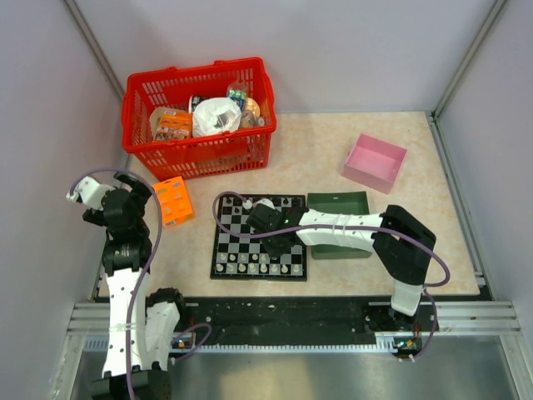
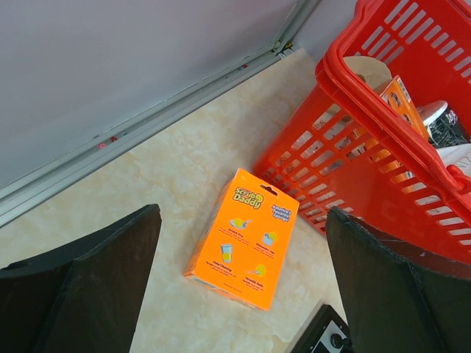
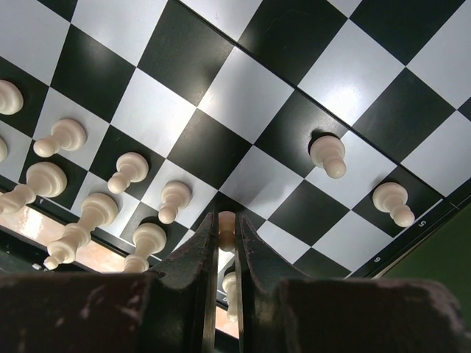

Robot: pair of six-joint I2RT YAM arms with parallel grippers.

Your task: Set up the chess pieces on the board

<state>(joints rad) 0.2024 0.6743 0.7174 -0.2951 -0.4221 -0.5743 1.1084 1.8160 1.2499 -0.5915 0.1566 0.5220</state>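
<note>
Black-and-white checks mark the board (image 1: 260,242), seen from above at the near middle of the beige worktop (image 1: 333,150). A dark green tray (image 1: 337,202) lies just beside its right edge, and a red basket (image 1: 200,117) stands farther off to the left. Pale chess pieces (image 1: 258,263) are ranged in the board's two near rows, and the right end effector (image 1: 266,221) is held over the middle squares.

In the left wrist view the left end effector (image 2: 243,220) is spread wide and empty. It is pointed at an orange carton (image 2: 241,237) lying flat beside the basket, well apart from the board.

In the right wrist view the right end effector is pinched almost shut on a pale pawn (image 3: 227,229), low over the squares next to the ranged pieces. Whether the pawn touches the board cannot be told. The placing of a pawn is judged to be the step in hand. Next, the pawn would need to be centred on its square, the jaws eased apart, and a straight lift made so that neighbouring pieces are not toppled.
</note>
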